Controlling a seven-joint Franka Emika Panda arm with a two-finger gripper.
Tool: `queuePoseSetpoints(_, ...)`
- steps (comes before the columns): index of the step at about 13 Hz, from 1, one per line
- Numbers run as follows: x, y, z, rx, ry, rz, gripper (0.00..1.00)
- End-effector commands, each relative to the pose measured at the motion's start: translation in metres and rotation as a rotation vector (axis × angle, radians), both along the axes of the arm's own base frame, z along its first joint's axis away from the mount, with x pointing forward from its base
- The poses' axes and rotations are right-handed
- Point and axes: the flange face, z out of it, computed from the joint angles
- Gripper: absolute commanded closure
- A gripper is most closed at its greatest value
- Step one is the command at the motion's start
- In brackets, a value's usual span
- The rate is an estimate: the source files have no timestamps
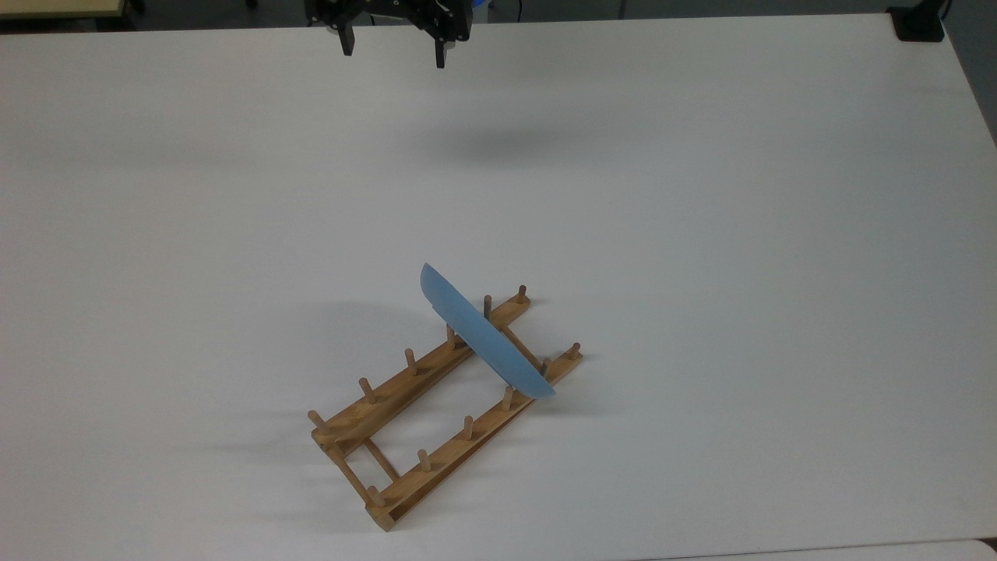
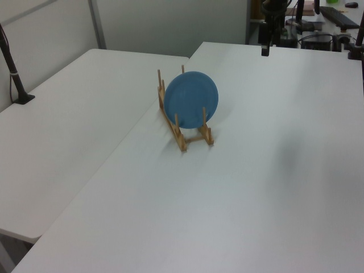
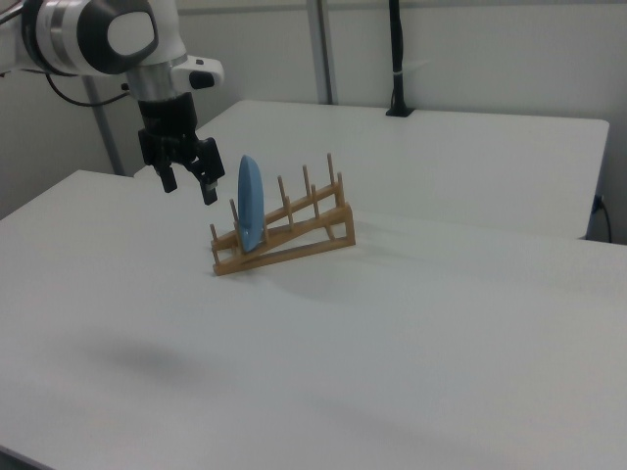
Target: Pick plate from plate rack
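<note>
White table across the whole top view, grey wall panels behind in the right view. Lower centre of the top view: wooden plate rack lying diagonally, holding one light-blue plate on edge between pegs near its upper-right end, leaning slightly. Upper centre edge of the top view: gripper, hanging well apart from rack and plate, jaws spread wide, holding nothing, touching nothing. Upper left of the right view: same gripper above the table, left of the plate.
</note>
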Motion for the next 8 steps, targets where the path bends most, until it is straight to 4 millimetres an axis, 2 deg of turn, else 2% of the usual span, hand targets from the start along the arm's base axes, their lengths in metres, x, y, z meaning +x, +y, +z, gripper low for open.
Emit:
queuePoseSetpoints(1,-0.007,0.0045,-0.002,0.023,0.012,0.027,0.0)
queuePoseSetpoints(8,-0.0037,0.0062,-0.0051,0.018,0.006,0.032,0.0)
